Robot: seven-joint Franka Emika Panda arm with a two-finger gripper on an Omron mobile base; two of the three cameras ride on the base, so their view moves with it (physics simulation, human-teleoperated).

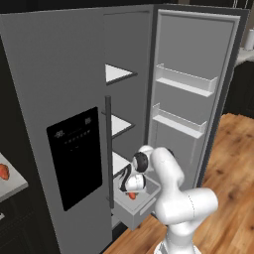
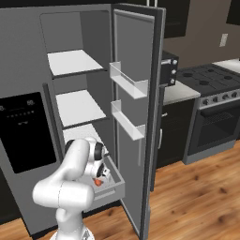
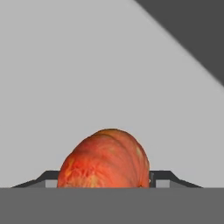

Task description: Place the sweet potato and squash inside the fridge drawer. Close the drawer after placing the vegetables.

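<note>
Reaching: the white arm bends down from the lower right of the left base view into the fridge drawer point(image 1: 144, 211), with the gripper point(image 1: 131, 194) low inside it.
Fingers: in the hand view the gripper point(image 3: 104, 177) has its two dark tips against either flank of the squash point(image 3: 105, 159), closed partway on it.
Squash: orange-red, rounded and ribbed, mottled with yellow flecks; it sits at the lower centre of the hand view and shows as a small orange spot under the hand in the left base view point(image 1: 132, 195) and the right base view point(image 2: 97, 182).
Drawer: pale grey, open-topped box with a handle along its front, pulled out at the foot of the open fridge compartment, lower centre of the right base view point(image 2: 112, 190); its smooth grey floor spreads behind the squash in the hand view.
Edges: the drawer's front wall stands just beside the arm's elbow; the open fridge door point(image 1: 191, 99) rises at the drawer's right side, near it.
Door shelves: two narrow white trays point(image 1: 183, 82) on the inner door, one above the other.
Inner shelves: flat white boards point(image 2: 75, 62) stacked above the drawer.
Open room: wood-plank floor point(image 2: 197, 197) lies to the right of the door, toward the dark stove point(image 2: 215, 122).
Left edge: a grey counter corner point(image 1: 12, 186) carries a red-orange item point(image 1: 4, 171), too cut off to name.
</note>
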